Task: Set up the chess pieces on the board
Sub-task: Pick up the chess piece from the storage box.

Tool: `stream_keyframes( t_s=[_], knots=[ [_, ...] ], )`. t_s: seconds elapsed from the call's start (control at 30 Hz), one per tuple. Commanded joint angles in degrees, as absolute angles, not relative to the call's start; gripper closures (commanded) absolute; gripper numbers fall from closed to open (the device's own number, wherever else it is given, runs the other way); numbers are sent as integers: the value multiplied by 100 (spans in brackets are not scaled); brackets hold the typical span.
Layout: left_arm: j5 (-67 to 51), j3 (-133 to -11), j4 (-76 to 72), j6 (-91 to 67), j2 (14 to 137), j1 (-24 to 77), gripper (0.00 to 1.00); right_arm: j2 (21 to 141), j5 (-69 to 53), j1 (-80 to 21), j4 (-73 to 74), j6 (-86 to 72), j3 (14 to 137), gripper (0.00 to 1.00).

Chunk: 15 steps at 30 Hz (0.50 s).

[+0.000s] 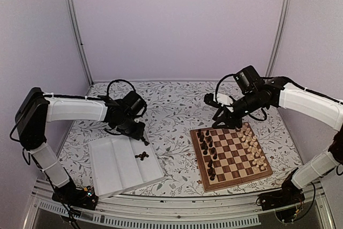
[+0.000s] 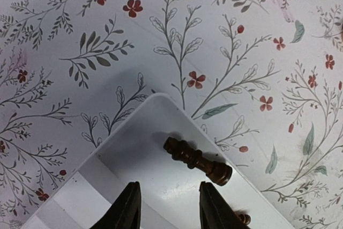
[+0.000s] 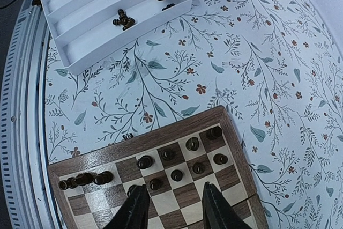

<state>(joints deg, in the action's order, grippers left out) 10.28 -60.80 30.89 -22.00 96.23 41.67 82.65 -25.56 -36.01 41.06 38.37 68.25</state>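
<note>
The chessboard [image 1: 238,181] lies at the right, with dark pieces [image 1: 207,151] along its left side and cream pieces [image 1: 254,148] along its right. My right gripper [image 1: 221,123] hovers open and empty over the board's far left corner; in the right wrist view [image 3: 170,210] several dark pieces [image 3: 177,175] stand below it on the board [image 3: 161,132]. My left gripper [image 1: 143,139] is open over the far right corner of the white tray [image 1: 115,167]. In the left wrist view [image 2: 167,207] a dark piece [image 2: 198,160] lies on its side just ahead of the fingers.
The tray [image 2: 134,148] holds a few more dark pieces [image 1: 142,156], one at the wrist view's bottom edge [image 2: 244,218]. The floral tablecloth [image 1: 171,111] covers the table. Walls and metal posts stand at the back and sides.
</note>
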Motion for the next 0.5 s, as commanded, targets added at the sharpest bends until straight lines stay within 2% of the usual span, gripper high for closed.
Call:
stream_keyframes(
  t_s=[0.0, 0.47],
  knots=[
    [791, -6302, 2978, -2860, 10033, 4070, 60, 8026, -2459, -3644, 4015, 3797, 6670, 63],
    [399, -6425, 2890, -3165, 10754, 4142, 62, 7937, -2439, -3644, 3929, 3797, 6452, 63]
  ],
)
